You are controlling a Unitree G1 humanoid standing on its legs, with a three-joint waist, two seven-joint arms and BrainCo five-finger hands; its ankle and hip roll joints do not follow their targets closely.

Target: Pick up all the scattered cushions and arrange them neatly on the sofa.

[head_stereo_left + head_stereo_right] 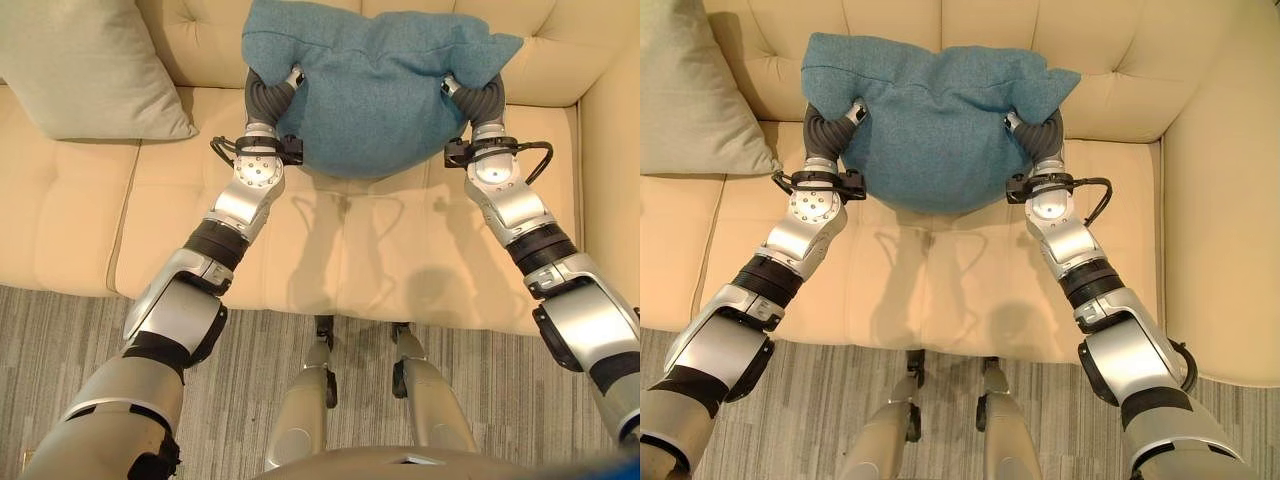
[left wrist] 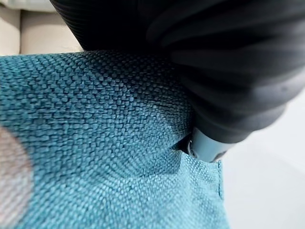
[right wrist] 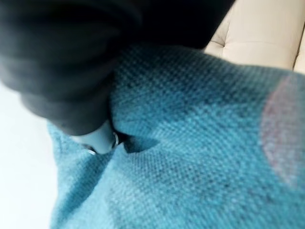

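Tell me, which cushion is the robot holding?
The teal cushion, gripped between both hands above the sofa seat. The grey-green cushion leans untouched against the backrest.

Silver-grey arms, dark ribbed wrist covers (black elbow bands)

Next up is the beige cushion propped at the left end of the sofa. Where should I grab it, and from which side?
Probably by its free lower corner, coming in from the right. The beige cushion leans on the sofa backrest, and that corner juts over bare seat. The left hand and right hand both hold the teal cushion, so set it down first.
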